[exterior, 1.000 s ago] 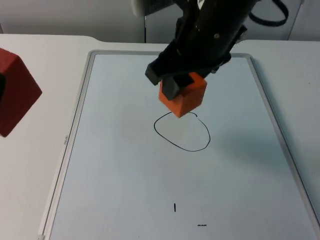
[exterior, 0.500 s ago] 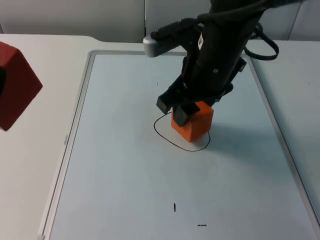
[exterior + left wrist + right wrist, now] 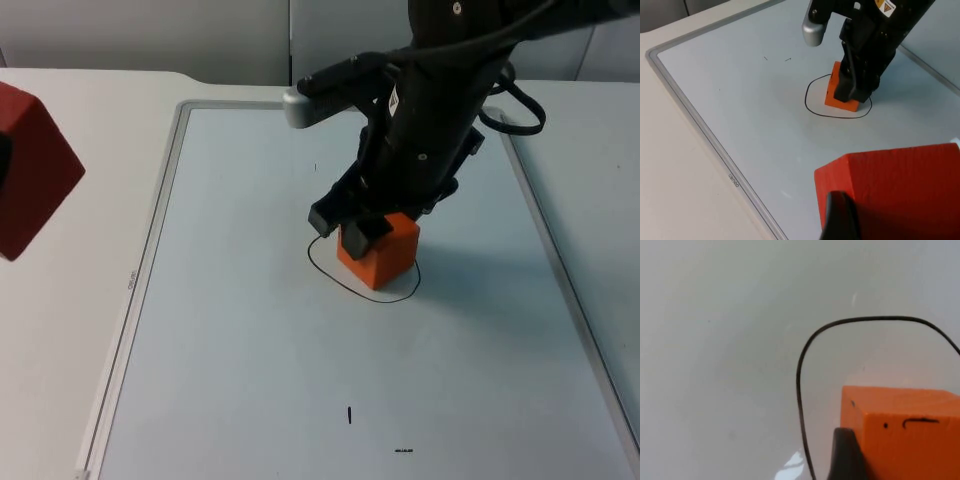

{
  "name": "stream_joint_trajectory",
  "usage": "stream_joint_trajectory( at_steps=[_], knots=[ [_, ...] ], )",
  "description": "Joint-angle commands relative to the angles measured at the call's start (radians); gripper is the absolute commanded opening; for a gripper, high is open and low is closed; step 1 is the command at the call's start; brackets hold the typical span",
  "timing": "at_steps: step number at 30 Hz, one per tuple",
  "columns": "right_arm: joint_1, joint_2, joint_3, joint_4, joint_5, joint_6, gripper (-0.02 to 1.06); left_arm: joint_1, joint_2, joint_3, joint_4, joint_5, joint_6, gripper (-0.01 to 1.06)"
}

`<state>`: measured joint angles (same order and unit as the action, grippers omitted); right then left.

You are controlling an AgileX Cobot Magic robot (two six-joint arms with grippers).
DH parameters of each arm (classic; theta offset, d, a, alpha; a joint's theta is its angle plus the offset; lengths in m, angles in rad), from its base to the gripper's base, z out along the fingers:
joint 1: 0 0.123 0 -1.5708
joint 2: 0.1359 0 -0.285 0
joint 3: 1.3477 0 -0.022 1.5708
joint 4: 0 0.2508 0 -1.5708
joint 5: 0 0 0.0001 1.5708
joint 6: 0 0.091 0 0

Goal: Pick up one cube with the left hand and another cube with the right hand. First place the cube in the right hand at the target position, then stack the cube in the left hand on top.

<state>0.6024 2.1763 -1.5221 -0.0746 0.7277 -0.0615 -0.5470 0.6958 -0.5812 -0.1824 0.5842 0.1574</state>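
My right gripper (image 3: 375,233) is shut on an orange cube (image 3: 385,255). It holds the cube low inside the black hand-drawn circle (image 3: 330,272) on the whiteboard, and the cube's base looks to be touching the surface. The right wrist view has the orange cube (image 3: 905,435) beside a black fingertip (image 3: 847,455), within the circle line (image 3: 800,375). At the far left, off the board, my left gripper (image 3: 885,220) waits, shut on a red cube (image 3: 30,180). In the left wrist view the red cube (image 3: 895,185) is close up, with the orange cube (image 3: 839,97) beyond it.
A whiteboard with a grey frame (image 3: 160,220) covers most of the table. It carries small black marks (image 3: 349,414) near the front. The white table (image 3: 80,340) runs along the board's left side, and the right arm stands over the board's middle.
The right gripper has come down and forward with the orange cube, from above the circle's far edge into the circle. The left arm and red cube have stayed put.
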Motion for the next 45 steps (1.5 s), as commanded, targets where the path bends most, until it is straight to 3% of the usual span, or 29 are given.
stream_joint_trajectory(
  at_steps=[1,5,9,10,12,14,15,18,27,30,36,41,45],
  knots=[
    [-0.002,-0.001,-0.008,0.003,-0.003,0.002,0.00,-0.006,-0.006,0.004,-0.001,-0.016,0.001,0.22],
    [-0.002,-0.001,-0.008,0.007,-0.002,0.002,0.03,-0.006,-0.006,0.004,-0.001,-0.016,0.001,0.22],
    [-0.002,-0.001,-0.008,0.027,-0.019,0.002,0.36,-0.006,-0.006,0.004,-0.001,-0.016,0.001,0.22],
    [-0.002,-0.001,-0.008,0.027,-0.019,0.002,0.36,-0.006,-0.006,0.004,-0.001,-0.016,0.001,0.22],
    [-0.002,-0.001,-0.008,0.031,-0.034,0.002,0.65,-0.006,-0.006,0.004,-0.001,-0.016,0.001,0.22],
    [-0.002,-0.003,-0.008,0.031,-0.032,0.002,0.84,-0.006,-0.006,0.004,-0.001,-0.016,0.001,0.22],
    [-0.002,-0.009,-0.008,0.031,-0.030,0.002,0.92,-0.006,-0.006,0.004,-0.001,-0.016,0.001,0.22],
    [-0.002,-0.029,-0.008,0.029,-0.030,0.002,0.99,-0.006,-0.006,0.004,-0.001,-0.016,0.001,0.22],
    [-0.002,-0.315,-0.008,0.046,0.007,-0.028,1.00,-0.006,-0.006,0.004,0.000,-0.016,0.001,0.22],
    [-0.002,-0.527,-0.008,0.104,0.050,-0.139,1.00,-0.006,-0.006,0.004,0.000,-0.016,0.001,0.22],
    [-0.002,-0.774,0.010,0.169,0.071,-0.234,1.00,-0.006,-0.006,0.004,0.000,-0.016,0.001,0.22],
    [-0.002,-1.031,0.166,0.166,0.010,-0.238,1.00,-0.006,-0.006,0.004,0.003,-0.016,0.001,0.22],
    [-0.002,-1.323,0.432,0.177,-0.010,-0.226,1.00,-0.006,-0.004,0.004,0.005,-0.020,0.001,0.22]
  ],
)
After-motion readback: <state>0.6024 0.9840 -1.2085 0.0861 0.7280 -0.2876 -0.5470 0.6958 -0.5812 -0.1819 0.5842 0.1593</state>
